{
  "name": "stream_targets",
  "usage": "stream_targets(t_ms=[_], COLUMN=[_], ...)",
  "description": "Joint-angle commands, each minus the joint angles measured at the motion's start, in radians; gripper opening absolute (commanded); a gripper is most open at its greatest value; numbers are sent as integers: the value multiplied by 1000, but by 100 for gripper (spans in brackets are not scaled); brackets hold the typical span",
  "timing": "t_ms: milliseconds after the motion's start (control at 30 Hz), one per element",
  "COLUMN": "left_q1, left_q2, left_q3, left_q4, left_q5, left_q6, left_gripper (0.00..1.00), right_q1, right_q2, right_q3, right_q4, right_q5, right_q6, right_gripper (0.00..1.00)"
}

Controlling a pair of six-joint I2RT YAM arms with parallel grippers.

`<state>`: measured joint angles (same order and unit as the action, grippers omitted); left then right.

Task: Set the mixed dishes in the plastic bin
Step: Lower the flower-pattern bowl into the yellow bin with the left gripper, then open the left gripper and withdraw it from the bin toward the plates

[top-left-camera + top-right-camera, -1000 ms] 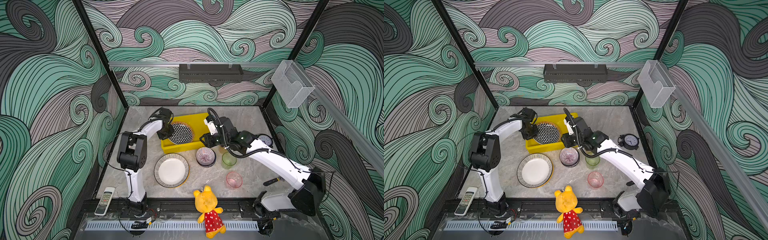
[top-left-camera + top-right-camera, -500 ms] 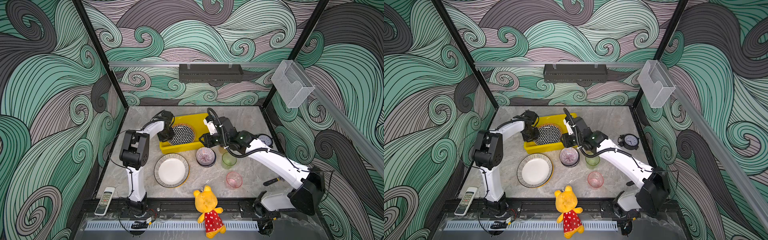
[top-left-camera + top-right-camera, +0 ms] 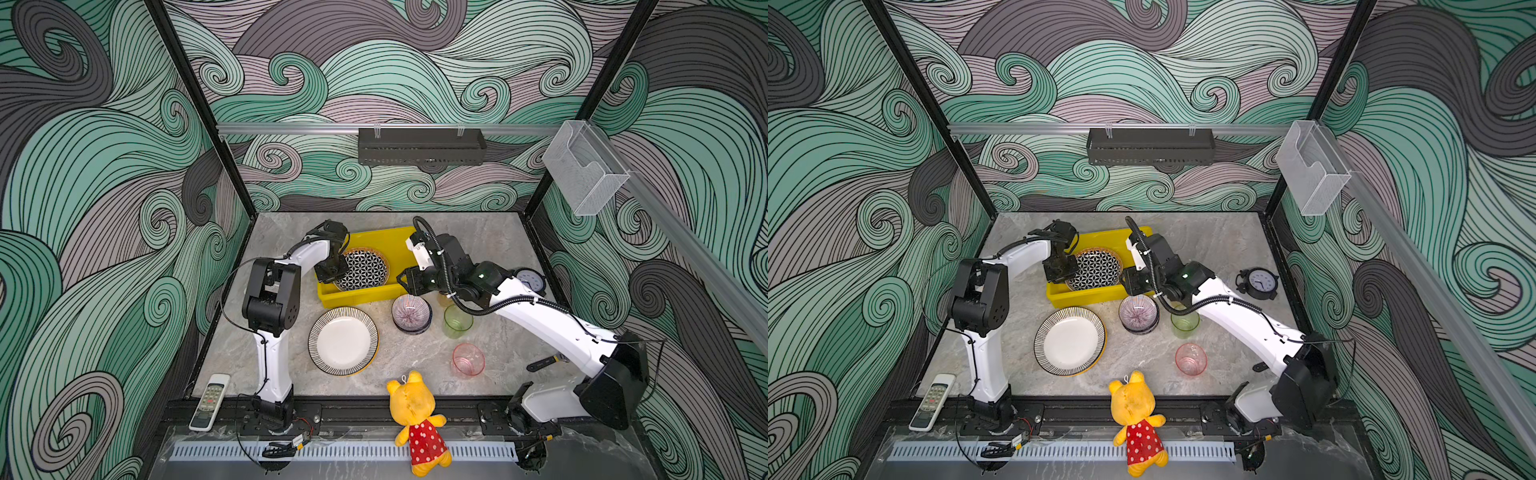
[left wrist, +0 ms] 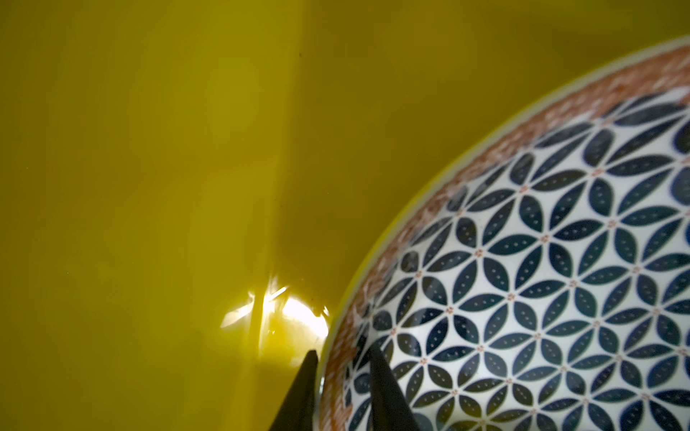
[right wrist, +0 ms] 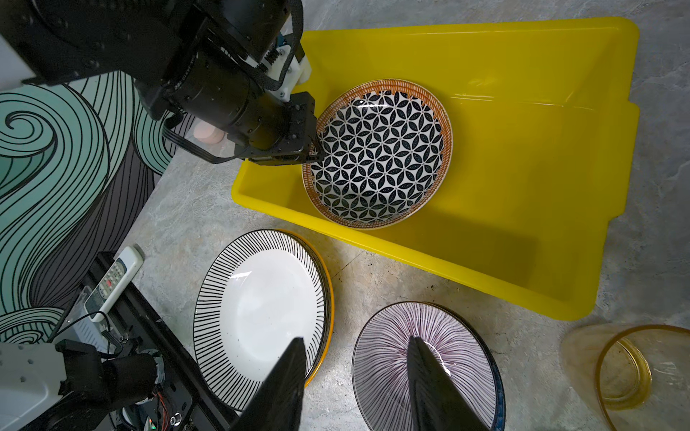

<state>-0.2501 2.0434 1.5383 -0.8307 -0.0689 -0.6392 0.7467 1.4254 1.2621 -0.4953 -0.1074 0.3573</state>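
A black-white geometric plate [image 3: 365,269] [image 3: 1097,269] [image 5: 377,156] lies in the yellow plastic bin [image 3: 357,296] [image 3: 1088,297] [image 5: 522,130]. My left gripper [image 3: 337,272] [image 3: 1064,270] [image 4: 341,349] is at the plate's [image 4: 541,261] left edge. It is narrowly open, one finger outside the rim and one inside. My right gripper [image 3: 405,282] [image 3: 1127,283] [image 5: 356,337] hangs open over the gap between the striped-rim plate [image 3: 343,340] [image 5: 257,306] and the purple-striped bowl [image 3: 411,312] [image 5: 381,354], holding nothing. Green [image 3: 457,322], pink [image 3: 468,359] and amber [image 5: 627,373] cups stand to the right.
A yellow-edged plate lies under the striped-rim one. A yellow plush bear [image 3: 415,415] sits at the front edge, a remote [image 3: 210,401] at the front left, a clock [image 3: 530,280] behind the right arm. A black rack [image 3: 422,145] and a clear box [image 3: 582,170] hang on the walls.
The left gripper has eased a little apart at the geometric plate's rim, and the plate has settled slightly in the bin. The right arm has not moved.
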Motion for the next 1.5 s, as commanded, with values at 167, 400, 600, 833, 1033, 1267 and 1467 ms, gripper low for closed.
stream_targets(t_ms=[167, 400, 600, 833, 1033, 1267, 1467], left_q1=[15, 18, 19, 20, 20, 19, 19], left_q2=[25, 1, -28, -105, -196, -279, -384], left_q3=[84, 100, 99, 90, 82, 90, 42], left_q4=[-52, -64, -80, -77, -78, -147, -177], left_q5=[-32, -44, -52, -6, 30, 42, 51], left_q6=[34, 58, 67, 74, 73, 99, 120], left_gripper=[25, 27, 27, 28, 28, 29, 29], right_q1=[5, 5, 5, 4, 6, 22, 66], right_q2=[9, 14, 18, 12, 0, -16, -38], right_q3=[-17, -17, -20, -26, -32, -32, -21], right_q4=[5, 7, 3, -3, -9, -22, -48], right_q5=[3, -3, -5, 1, 1, 15, 45], right_q6=[8, 4, 0, -5, 2, 20, 36], right_gripper=[47, 47, 48, 49, 49, 50, 51])
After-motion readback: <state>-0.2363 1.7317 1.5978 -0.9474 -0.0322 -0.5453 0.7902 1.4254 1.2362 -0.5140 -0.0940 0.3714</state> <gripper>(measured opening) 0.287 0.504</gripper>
